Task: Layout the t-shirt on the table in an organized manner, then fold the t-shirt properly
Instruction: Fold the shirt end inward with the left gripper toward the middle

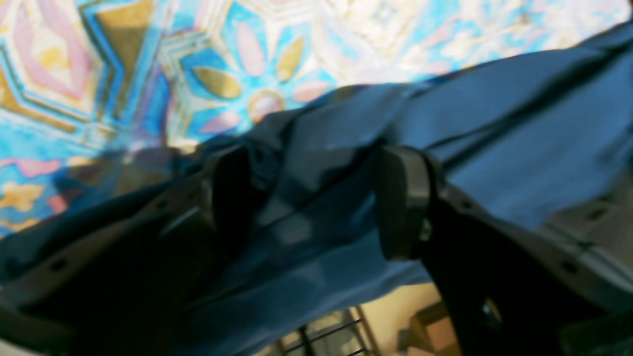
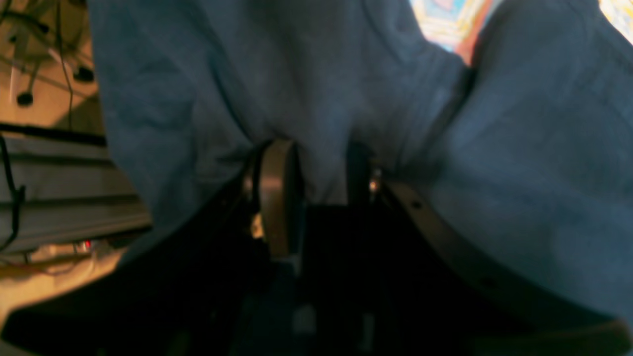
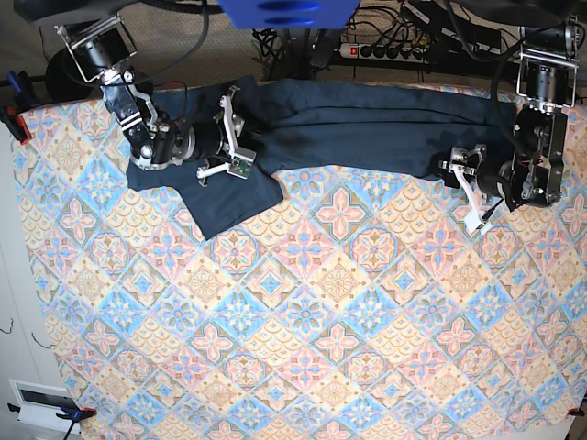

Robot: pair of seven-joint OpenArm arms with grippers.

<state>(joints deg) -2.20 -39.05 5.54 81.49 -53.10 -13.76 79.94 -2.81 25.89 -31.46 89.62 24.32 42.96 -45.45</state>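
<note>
Bench (image 3: 303, 348): patterned cloth lies bare on the near side of both arms.
Left fingers (image 1: 316, 202): spread apart, with shirt fabric draped between and under them; not pinching it.
Right fingers (image 2: 321, 198): narrow gap, closed on a bunch of the shirt.
Shirt (image 3: 367, 124): stretched along the bench's far edge from the right fingers to the left fingers, with one flap (image 3: 229, 202) spilling nearer just beside the right fingers.
Power strip (image 3: 394, 50): at the near left corner.
</note>
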